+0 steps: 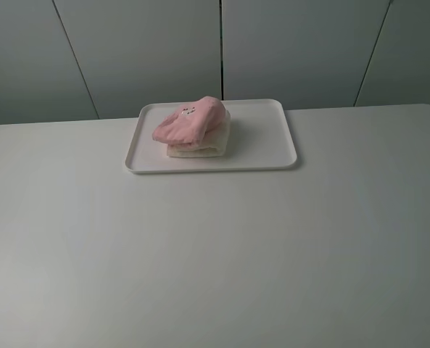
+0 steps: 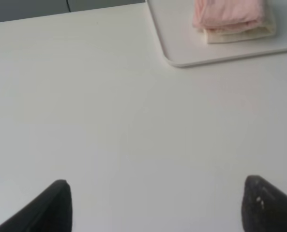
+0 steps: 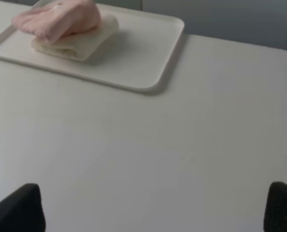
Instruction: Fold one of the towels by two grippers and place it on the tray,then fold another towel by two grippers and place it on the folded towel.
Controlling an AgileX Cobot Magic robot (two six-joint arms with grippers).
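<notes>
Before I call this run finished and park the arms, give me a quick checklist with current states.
1. Pink towel folded and on top of cream towel: ok.
2. Stack fully inside the tray: ok.
3. Left gripper open, nothing held: ok.
4. Right gripper open, nothing held: ok.
5. Both grippers off the tray: ok.
6. Stack squarely aligned: not ok, pink top sits skewed.

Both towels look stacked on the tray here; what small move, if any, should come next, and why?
Probably none beyond holding both arms back. The folded pale pink terry towel lies on the folded cream terry towel inside the flat white plastic tray, and the left gripper and right gripper are open, holding nothing.
</notes>
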